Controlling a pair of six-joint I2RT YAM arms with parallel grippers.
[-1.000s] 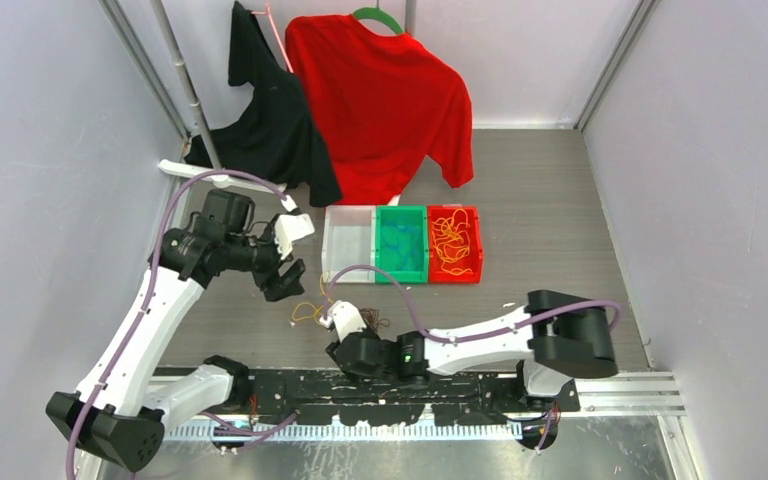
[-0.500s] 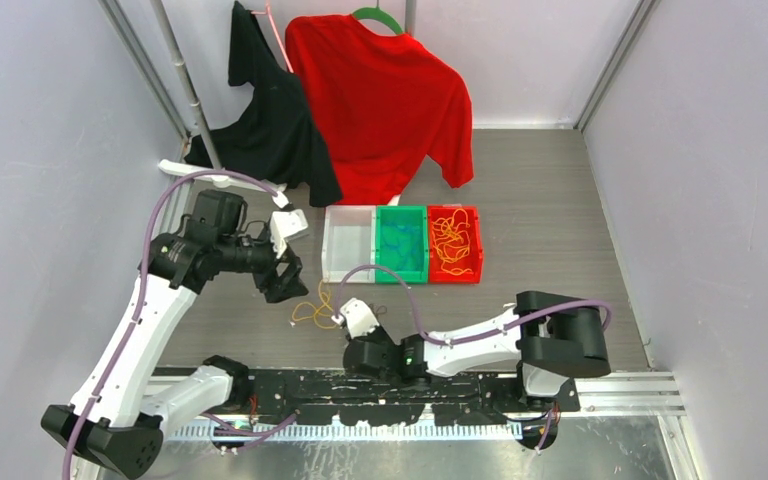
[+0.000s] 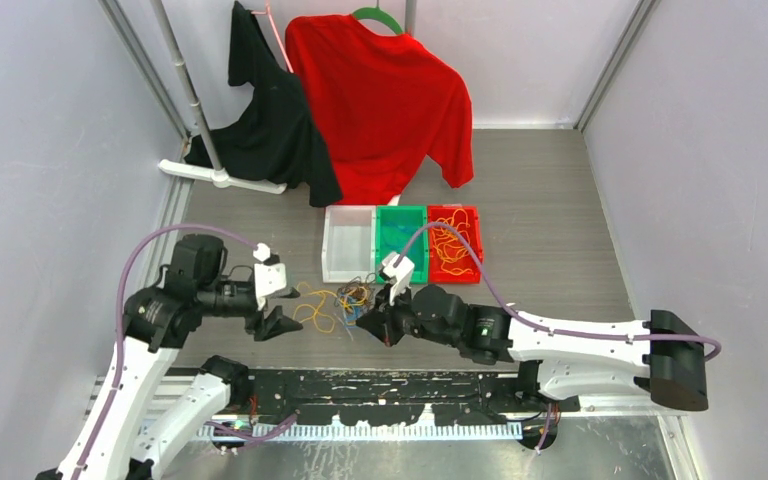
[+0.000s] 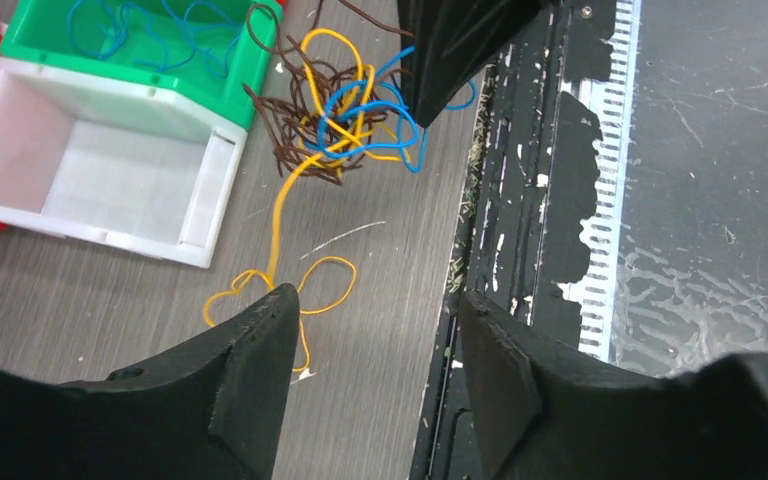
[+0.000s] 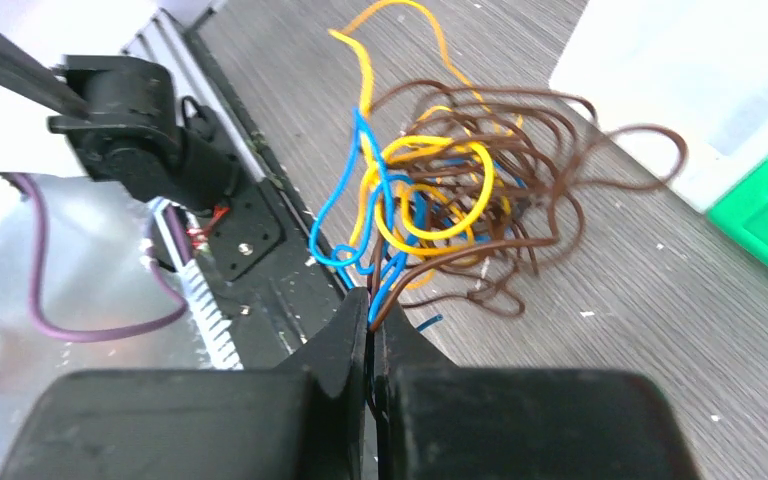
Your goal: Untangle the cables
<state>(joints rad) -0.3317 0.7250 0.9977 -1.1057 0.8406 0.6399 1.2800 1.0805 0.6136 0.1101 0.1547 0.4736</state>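
1. Top view: the right gripper [image 3: 375, 326] has risen over the cables [image 3: 332, 302], which are tangled on the table before the white bin [image 3: 348, 245]. The left gripper [image 3: 278, 324] hovers beside them.
2. Left wrist: its jaws stand spread, with a yellow loop at one fingertip.
3. Right wrist: its jaws have just pressed together, pinching blue and brown strands. Pulling apart can probably begin.

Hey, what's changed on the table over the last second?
The right end effector swung round to the tangle's right side and closed on blue and brown strands of the cables. The left end effector moved toward the near edge, open over a yellow loop. The three bins and the shirts stayed put.
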